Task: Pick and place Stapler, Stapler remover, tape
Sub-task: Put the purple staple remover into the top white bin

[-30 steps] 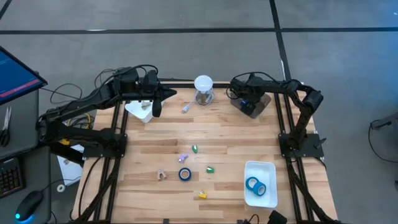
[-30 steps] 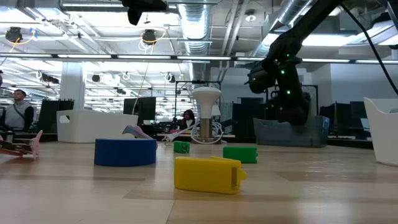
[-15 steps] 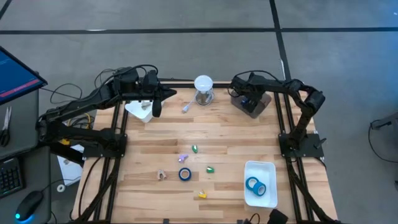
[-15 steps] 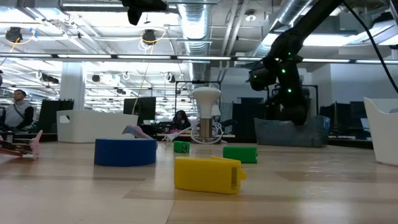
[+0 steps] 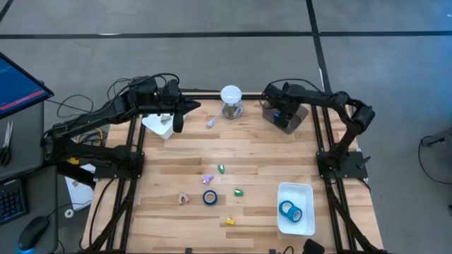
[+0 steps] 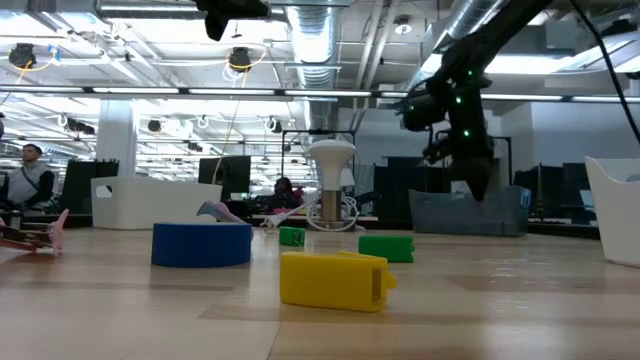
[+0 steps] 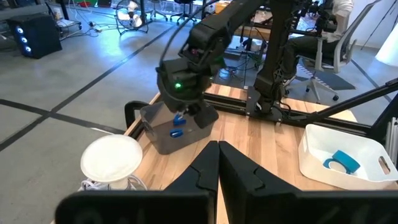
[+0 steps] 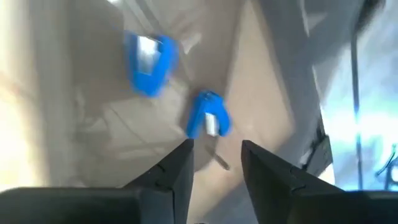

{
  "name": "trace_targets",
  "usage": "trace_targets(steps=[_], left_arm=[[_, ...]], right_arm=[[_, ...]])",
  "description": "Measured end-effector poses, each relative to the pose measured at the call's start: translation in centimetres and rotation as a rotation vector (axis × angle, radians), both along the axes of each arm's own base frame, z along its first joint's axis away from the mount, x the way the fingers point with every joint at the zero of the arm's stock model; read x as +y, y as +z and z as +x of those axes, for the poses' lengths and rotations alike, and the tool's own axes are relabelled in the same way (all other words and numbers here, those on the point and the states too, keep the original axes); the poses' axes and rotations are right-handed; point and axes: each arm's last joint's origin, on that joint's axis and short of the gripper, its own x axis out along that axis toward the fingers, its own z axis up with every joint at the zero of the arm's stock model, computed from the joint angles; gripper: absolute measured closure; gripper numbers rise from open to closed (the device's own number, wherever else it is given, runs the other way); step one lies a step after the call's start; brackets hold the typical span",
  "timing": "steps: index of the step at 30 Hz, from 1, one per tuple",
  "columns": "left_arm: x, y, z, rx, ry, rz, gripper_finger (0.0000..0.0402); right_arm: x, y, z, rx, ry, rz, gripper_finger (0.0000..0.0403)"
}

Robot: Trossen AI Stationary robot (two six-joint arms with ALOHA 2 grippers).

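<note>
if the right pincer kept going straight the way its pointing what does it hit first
Probably the nearer small blue piece lying in the grey bin. The right pincer, open and empty, aims down into that bin, and this piece sits just beyond its fingertips. If it slips past, the bin's floor is next. Depth is hard to judge.

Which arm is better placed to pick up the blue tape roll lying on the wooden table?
Probably left: the left gripper hangs nearer the blue tape roll; the right gripper is over the grey bin.

a: table under my arms, pale wood planks, matt, visible grain.
b: trays?
a: white tray smooth plastic; grey bin translucent plastic. tape matt blue.
</note>
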Motion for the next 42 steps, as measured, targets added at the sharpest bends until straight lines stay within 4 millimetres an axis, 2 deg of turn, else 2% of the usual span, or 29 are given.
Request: trace_targets(steps=[6, 9, 18, 27, 34, 42], left_arm=[[0.0, 0.0, 0.0, 0.000, -0.001, 0.003, 0.0399], [0.0, 0.0, 0.0, 0.001, -0.001, 0.003, 0.0399], [0.0, 0.0, 0.0, 0.001, -0.001, 0.004, 0.0399], [0.0, 0.0, 0.0, 0.000, -0.001, 0.004, 0.0399], [0.0, 0.0, 0.0, 0.000, -0.001, 0.004, 0.0399], [0.0, 0.0, 0.0, -0.001, -0.001, 0.005, 0.0399]], right_arm=[[0.3, 1.4, -0.2, -0.060, -0.019, -0.040, 0.0284], [1.2, 2.5, -0.1, -0.118, 0.007, -0.020, 0.0284], [5.4, 7.4, 0.0, -0.508, 0.116, 0.131, 0.0284], [9.4, 12.1, 0.7, -0.933, 0.236, 0.199, 0.0284], [12.0, 13.8, 1.3, -1.072, 0.301, 0.212, 0.0284], [13.7, 14.6, 2.5, -1.175, 0.363, 0.225, 0.0284]])
